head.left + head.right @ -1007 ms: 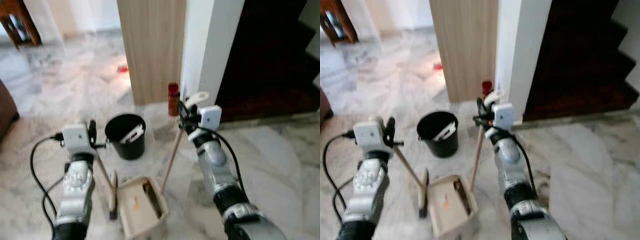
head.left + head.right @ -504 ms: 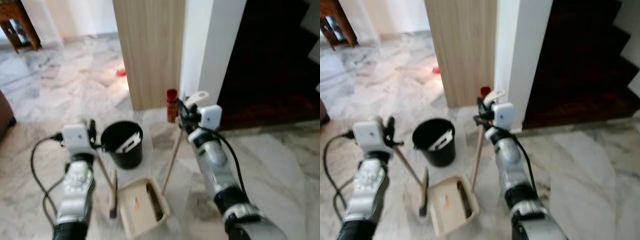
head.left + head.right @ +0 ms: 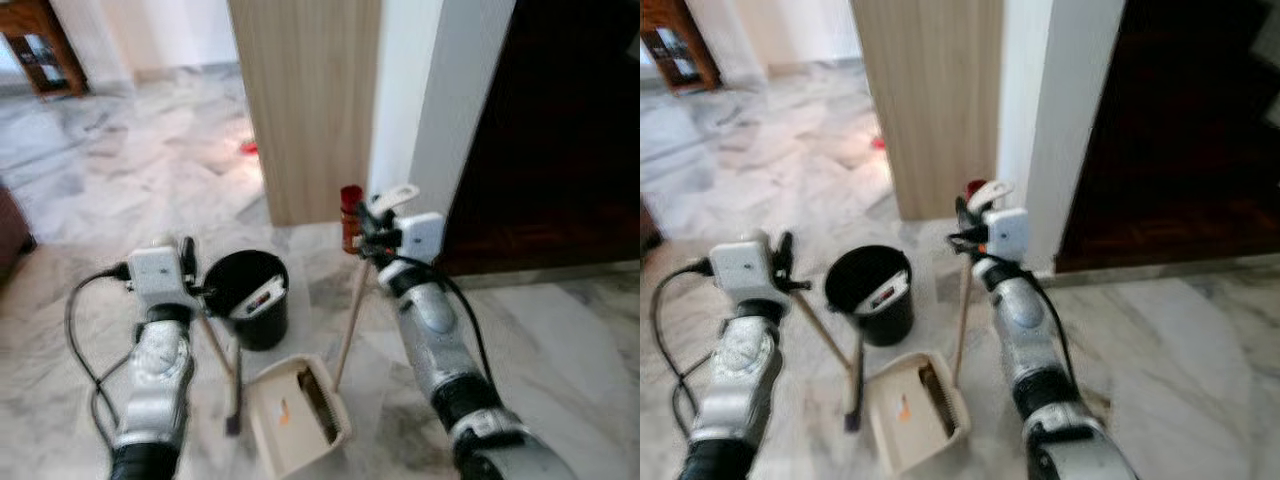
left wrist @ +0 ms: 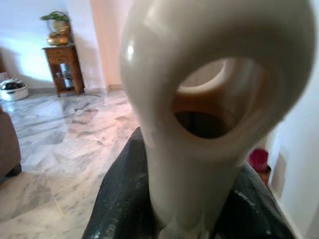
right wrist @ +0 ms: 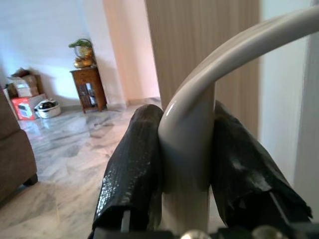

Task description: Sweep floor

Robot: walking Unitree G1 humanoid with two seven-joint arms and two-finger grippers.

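Cream plastic sits nearest: the dustpan [image 3: 297, 416] rests on the marble floor [image 3: 560, 350] just in front of the robot, its open mouth turned toward the brush side, with a little orange debris and a dark strip inside. Its wooden handle [image 3: 350, 318] rises steeply from the pan's back edge, leaning slightly to the robot's right, up to the right tool [image 3: 372, 232], which is clenched on the pale curved grip at the top. The main risk here, as I judge it, is tipping: if that arm lifts or swings the long handle unevenly, the pan could tilt and spill its load back onto the floor.

Beside it on the left, the broom [image 3: 218, 352] runs on a slant, dark head down at the floor just beside the pan, stick climbing up and to the robot's left into the left tool [image 3: 186, 270], which is closed around its cream looped end. A careless swing could knock the black bin [image 3: 252, 298] standing just behind the broom.

Farther off, a red bottle [image 3: 351, 215] stands at the foot of the wood-panelled wall [image 3: 305, 100], close enough to the dustpan handle to be struck. A small red scrap [image 3: 248, 148] lies on the floor beyond, unswept.
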